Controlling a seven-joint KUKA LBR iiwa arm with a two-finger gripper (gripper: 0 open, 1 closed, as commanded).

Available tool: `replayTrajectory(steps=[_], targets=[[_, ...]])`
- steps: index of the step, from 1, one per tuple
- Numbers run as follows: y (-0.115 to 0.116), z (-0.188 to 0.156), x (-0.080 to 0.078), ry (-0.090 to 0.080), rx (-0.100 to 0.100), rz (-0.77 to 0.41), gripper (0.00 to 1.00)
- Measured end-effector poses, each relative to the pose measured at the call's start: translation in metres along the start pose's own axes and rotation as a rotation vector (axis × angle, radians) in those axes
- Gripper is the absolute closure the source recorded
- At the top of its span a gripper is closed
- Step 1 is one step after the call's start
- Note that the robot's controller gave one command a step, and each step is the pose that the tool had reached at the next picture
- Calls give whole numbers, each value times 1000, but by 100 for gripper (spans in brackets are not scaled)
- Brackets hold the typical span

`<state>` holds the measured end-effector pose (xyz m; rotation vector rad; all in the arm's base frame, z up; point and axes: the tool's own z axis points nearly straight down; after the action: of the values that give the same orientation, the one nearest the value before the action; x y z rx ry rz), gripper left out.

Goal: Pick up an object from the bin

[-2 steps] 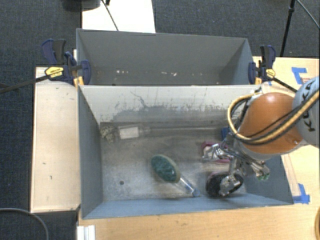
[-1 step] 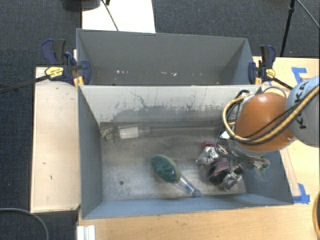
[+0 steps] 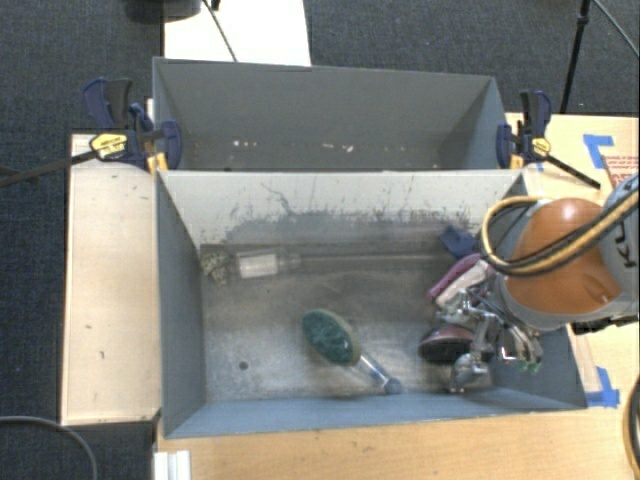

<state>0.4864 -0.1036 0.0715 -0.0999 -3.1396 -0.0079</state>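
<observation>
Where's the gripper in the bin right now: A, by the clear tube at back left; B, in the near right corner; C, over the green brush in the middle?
B: the gripper sits in the near right corner, beside a dark round thing, well right of the green brush.

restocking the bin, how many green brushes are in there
1: the green brush lies on the bin floor, mid-front, left of the tool. The heap at the tool, on the right, could hide more.
</observation>
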Motion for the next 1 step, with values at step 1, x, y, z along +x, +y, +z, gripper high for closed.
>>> replayTrajectory(steps=[1], targets=[[0, -2, -2, -9, 1, -1, 100]])
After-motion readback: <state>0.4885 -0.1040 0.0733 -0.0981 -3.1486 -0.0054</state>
